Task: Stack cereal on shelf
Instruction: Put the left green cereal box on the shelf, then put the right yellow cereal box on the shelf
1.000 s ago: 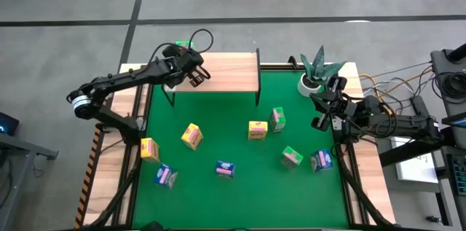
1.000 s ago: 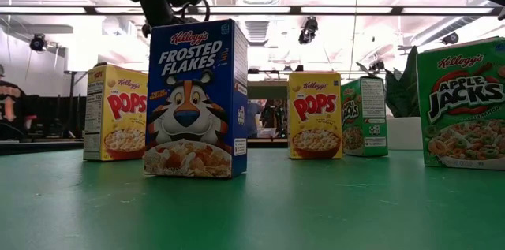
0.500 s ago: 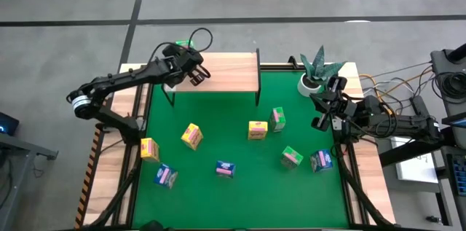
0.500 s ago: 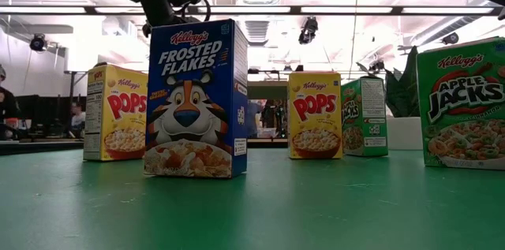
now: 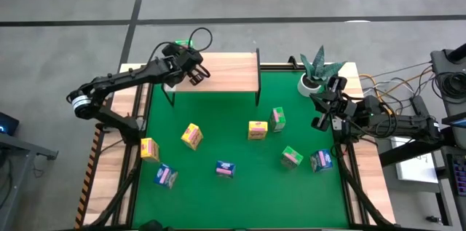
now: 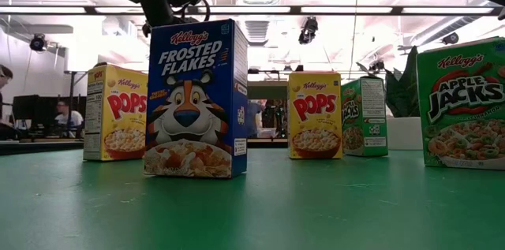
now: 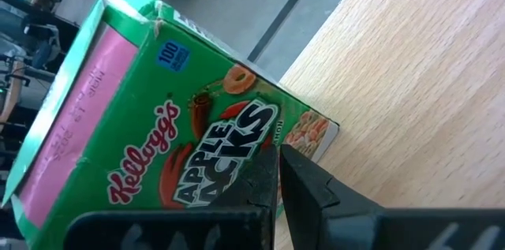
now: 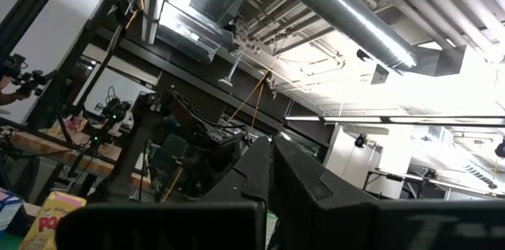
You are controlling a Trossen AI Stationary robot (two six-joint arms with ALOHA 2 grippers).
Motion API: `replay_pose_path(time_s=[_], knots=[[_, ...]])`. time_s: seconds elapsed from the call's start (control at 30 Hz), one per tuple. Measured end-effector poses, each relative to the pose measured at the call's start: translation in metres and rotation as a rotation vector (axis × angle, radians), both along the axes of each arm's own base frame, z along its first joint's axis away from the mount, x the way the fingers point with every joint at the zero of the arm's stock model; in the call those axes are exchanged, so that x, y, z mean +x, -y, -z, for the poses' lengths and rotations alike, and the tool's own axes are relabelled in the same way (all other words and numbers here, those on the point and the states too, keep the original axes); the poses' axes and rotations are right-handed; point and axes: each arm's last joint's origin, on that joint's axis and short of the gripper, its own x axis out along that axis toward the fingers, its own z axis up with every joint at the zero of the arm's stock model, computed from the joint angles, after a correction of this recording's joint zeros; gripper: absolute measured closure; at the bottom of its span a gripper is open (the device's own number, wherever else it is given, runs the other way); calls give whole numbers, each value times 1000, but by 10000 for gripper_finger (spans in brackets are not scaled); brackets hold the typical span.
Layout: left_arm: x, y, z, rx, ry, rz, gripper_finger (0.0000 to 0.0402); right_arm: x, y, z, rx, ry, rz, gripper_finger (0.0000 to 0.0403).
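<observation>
A green cereal box stands upright on the pale wooden top of the shelf, at its far left corner, with its bottom on the wood. My left gripper is shut above that end of the shelf, its fingertips right in front of the box's printed face. Several more cereal boxes stand on the green mat: yellow, blue, green. My right gripper waits shut at the mat's right edge, pointing upward. My left gripper's shut fingertips show against the printed front of the green box, coming at it slanting down over the shelf top. Whether they touch the box I cannot tell.
A potted plant in a white pot stands at the mat's far right corner, next to the shelf. In the low view a blue box stands nearest, with yellow and green boxes behind and beside it. Cables lie at the right.
</observation>
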Motion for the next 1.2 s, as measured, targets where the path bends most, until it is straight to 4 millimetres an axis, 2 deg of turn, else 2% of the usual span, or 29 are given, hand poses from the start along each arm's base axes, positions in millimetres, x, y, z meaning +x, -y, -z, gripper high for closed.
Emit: replay_pose_path(time_s=[0.53,0.77,1.0,1.1,1.2], knots=[[-2,5,-1,-9,-18,9,402,0,0,0,0,0,0,394],[-5,24,-22,-12,23,38,402,0,0,0,-3,-1,2,394],[4,58,-54,-52,151,82,402,0,0,0,-9,-2,6,394],[13,83,-63,-81,216,175,402,0,0,0,-9,-2,5,394],[22,117,-70,-97,253,309,402,0,0,0,-8,-3,5,394]])
